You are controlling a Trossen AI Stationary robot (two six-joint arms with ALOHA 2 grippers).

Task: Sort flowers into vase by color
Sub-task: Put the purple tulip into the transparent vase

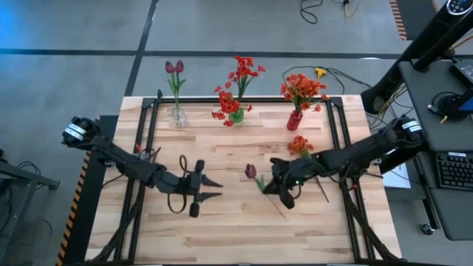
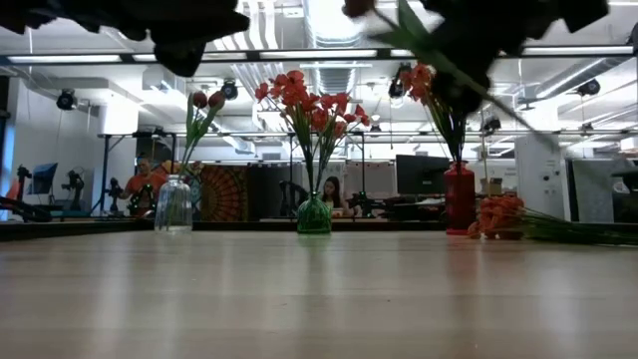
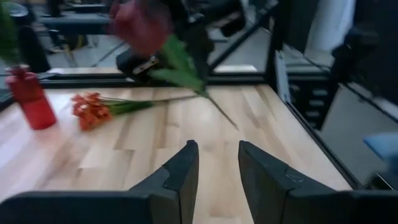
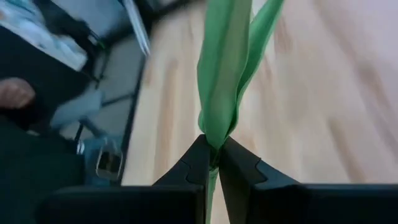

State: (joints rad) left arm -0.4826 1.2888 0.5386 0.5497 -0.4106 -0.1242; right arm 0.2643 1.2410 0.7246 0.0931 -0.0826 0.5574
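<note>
My right gripper (image 1: 279, 189) is shut on a dark maroon tulip (image 1: 250, 171) over the table's middle. The tulip's bloom (image 3: 140, 25) and green leaves (image 3: 177, 65) also show in the left wrist view. My left gripper (image 1: 213, 187) hovers open to the tulip's left, its fingers pointing at it. At the far edge stand a clear vase (image 1: 178, 115) with maroon tulips (image 1: 174, 68), a green vase (image 1: 235, 115) with red blooms (image 1: 242, 70), and a red vase (image 1: 295, 120) with orange blooms (image 1: 301, 88). One orange flower (image 1: 299, 145) lies flat on the table by the red vase. My right gripper pinches the tulip's stem where the leaves start (image 4: 213, 144), between the two fingers. The fingers (image 4: 239, 163) come from the table's right and lie across the stem. The tulip is lifted clear, its bloom toward the left and its thin stem end (image 1: 281, 213) trailing toward the near edge.
Black frame rails (image 1: 148, 140) run along the table's left, right and far sides. The lying orange flower's stem (image 1: 322, 191) passes under my right arm. Bare wood (image 1: 236, 236) spreads along the near edge. People sit in the room beyond the table (image 2: 329, 194).
</note>
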